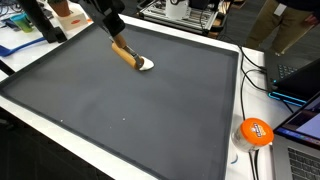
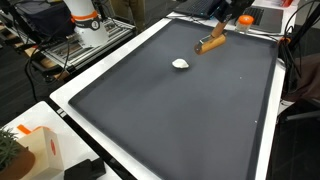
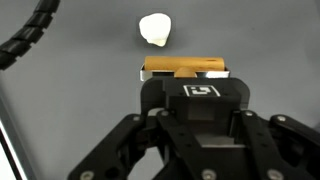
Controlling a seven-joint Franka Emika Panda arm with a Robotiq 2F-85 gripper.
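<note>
My hand [image 3: 185, 78] is clamped tight on the upper end of a brown wooden roller [image 1: 126, 54] that slants down over the far part of the dark mat [image 2: 180, 120] on the desk [image 1: 238, 100], so the grasp is made, while the small white lump [image 2: 180, 64] lies loose near its low tip.

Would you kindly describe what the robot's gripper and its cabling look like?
The gripper is matte black, with a boxy body, a small white logo plate and angular linkage fingers. A black ribbed cable curves beside it.
</note>
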